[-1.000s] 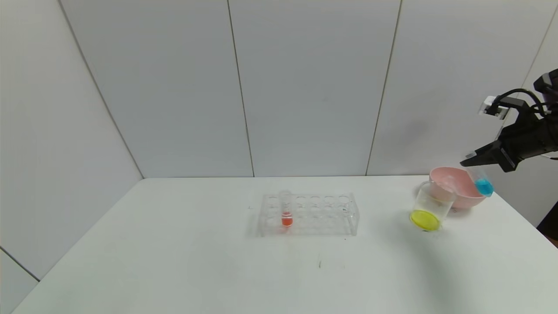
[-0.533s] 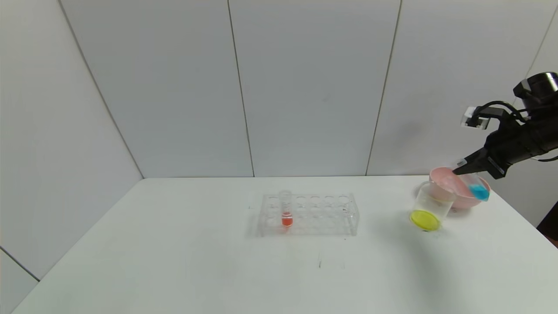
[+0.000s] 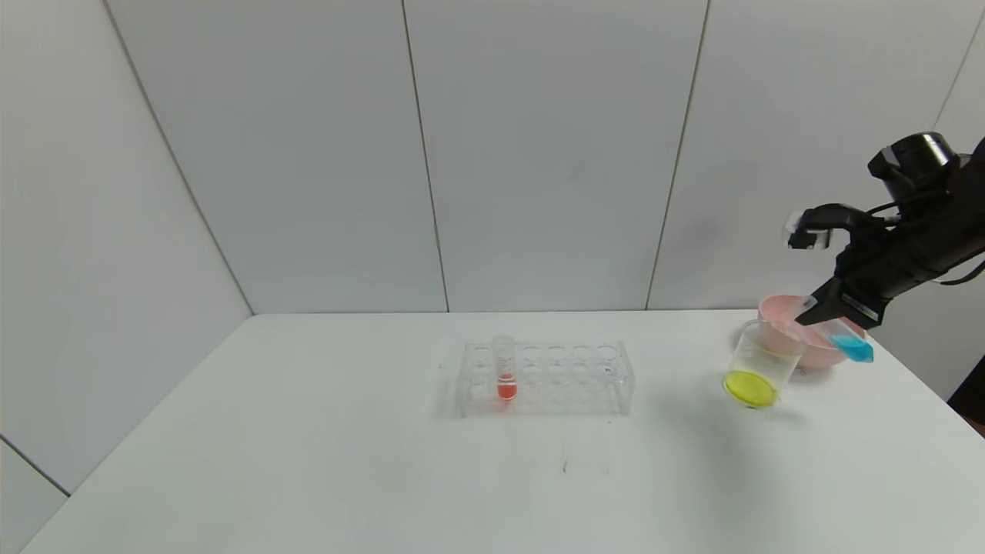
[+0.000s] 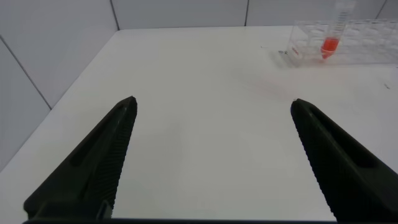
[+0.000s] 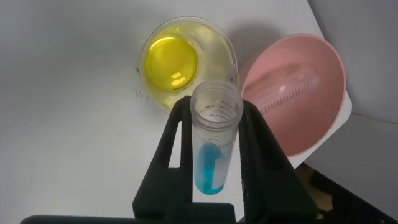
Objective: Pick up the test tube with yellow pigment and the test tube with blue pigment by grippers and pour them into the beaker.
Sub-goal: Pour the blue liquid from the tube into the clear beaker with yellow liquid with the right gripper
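My right gripper (image 3: 816,312) is shut on the test tube with blue pigment (image 3: 850,348), held tilted with its open mouth toward the beaker (image 3: 758,369) and its blue end lower, over the table's right edge. In the right wrist view the tube (image 5: 214,143) sits between the fingers, blue liquid in its closed end, just short of the beaker (image 5: 186,62). The beaker holds yellow liquid. No tube with yellow liquid shows. My left gripper (image 4: 212,109) is open and empty over the table's left part.
A pink bowl (image 3: 808,342) stands right behind the beaker; in the right wrist view a clear graduated tube (image 5: 292,93) lies in it. A clear rack (image 3: 546,377) mid-table holds an orange-red tube (image 3: 505,369). The table's right edge is close.
My right gripper has moved left and down toward the beaker with the blue tube, and the tube has tilted flatter, mouth toward the beaker's rim.
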`<action>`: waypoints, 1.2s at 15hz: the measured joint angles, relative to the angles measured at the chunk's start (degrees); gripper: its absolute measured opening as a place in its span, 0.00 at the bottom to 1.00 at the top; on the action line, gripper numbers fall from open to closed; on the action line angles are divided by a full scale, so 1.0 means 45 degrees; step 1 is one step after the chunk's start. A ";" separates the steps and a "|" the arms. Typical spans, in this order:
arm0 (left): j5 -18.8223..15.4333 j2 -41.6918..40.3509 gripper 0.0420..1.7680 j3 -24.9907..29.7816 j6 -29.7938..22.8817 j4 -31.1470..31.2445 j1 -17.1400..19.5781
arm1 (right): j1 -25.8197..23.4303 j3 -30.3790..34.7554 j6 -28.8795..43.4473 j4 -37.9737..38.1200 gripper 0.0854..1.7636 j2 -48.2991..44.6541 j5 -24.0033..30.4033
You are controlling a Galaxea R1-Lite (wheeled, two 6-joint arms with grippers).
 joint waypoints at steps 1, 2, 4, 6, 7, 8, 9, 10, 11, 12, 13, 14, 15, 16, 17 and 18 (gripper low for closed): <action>0.0000 0.0000 1.00 0.0000 0.0000 0.0000 0.0000 | 0.0144 0.0000 -0.0005 0.0108 0.25 0.0014 -0.0371; 0.0000 0.0000 1.00 0.0000 0.0005 0.0000 0.0000 | 0.0290 0.0000 -0.0005 0.0176 0.25 0.0033 -0.0685; 0.0000 0.0000 1.00 0.0000 0.0000 0.0000 0.0000 | 0.0539 0.0000 -0.0005 0.0309 0.25 0.0076 -0.1241; 0.0000 0.0000 1.00 0.0000 0.0000 0.0000 0.0000 | 0.0737 0.0000 -0.0024 0.0368 0.25 0.0168 -0.1907; 0.0000 0.0000 1.00 0.0000 0.0000 0.0000 0.0000 | 0.0815 0.0000 -0.0035 0.0442 0.25 0.0233 -0.2078; 0.0000 0.0000 1.00 0.0000 0.0000 0.0000 0.0000 | 0.0870 0.0000 -0.0046 0.0461 0.25 0.0295 -0.2189; 0.0000 0.0000 1.00 0.0000 0.0000 0.0000 0.0000 | 0.0926 0.0000 -0.0046 0.0455 0.25 0.0363 -0.2454; 0.0000 0.0000 1.00 0.0000 0.0005 0.0000 0.0000 | 0.0970 0.0000 -0.0060 0.0461 0.25 0.0431 -0.2801; -0.0005 0.0000 1.00 0.0000 0.0005 0.0000 0.0000 | 0.1035 0.0000 -0.0098 0.0450 0.25 0.0490 -0.3194; 0.0000 0.0000 1.00 0.0000 0.0000 0.0000 0.0000 | 0.1092 0.0000 -0.0144 0.0450 0.25 0.0534 -0.3451; 0.0000 0.0000 1.00 0.0000 0.0000 0.0000 0.0000 | 0.1127 0.0000 -0.0163 0.0447 0.25 0.0563 -0.3579; 0.0000 0.0000 1.00 0.0000 0.0000 0.0000 0.0000 | 0.1181 0.0000 -0.0195 0.0431 0.25 0.0582 -0.3692; 0.0000 0.0000 1.00 0.0000 0.0000 0.0000 0.0000 | 0.1211 0.0000 -0.0244 0.0412 0.25 0.0582 -0.3779; 0.0000 0.0000 1.00 0.0000 0.0000 0.0000 0.0000 | 0.1235 0.0000 -0.0274 0.0371 0.25 0.0582 -0.3890; 0.0000 0.0000 1.00 0.0000 0.0000 0.0000 0.0000 | 0.1268 0.0000 -0.0322 0.0347 0.25 0.0582 -0.4039; 0.0000 0.0000 1.00 0.0000 0.0000 0.0000 0.0000 | 0.1311 0.0000 -0.0393 0.0322 0.25 0.0582 -0.4223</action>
